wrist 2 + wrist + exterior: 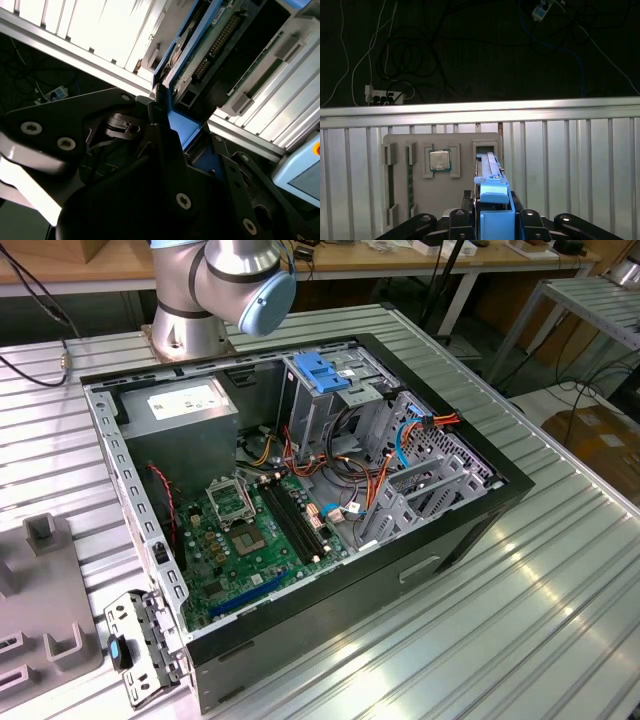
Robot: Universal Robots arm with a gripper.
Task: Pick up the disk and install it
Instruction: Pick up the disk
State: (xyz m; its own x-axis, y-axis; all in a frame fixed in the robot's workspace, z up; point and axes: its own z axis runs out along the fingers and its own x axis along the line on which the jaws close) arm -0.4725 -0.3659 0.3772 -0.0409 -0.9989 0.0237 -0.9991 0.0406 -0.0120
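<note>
We see the gripper [492, 222] clenched on the disk [492, 192], which stands on edge between its black fingers [159, 117]. The disk's blue side rail lines up with the open slot [485, 149] of a grey parts holder [465, 195]. We cannot tell whether disk and holder touch. The holder also carries a processor chip [440, 160]. In the exterior view, the open computer case [330, 630] lies on the slatted aluminium table [520, 620].

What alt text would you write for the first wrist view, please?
The tool grips the disk by its blue rail, edge-on at a slot in a grey tray that holds a chip. The tray lies on a ribbed metal table, with cables in the dark beyond.
</note>
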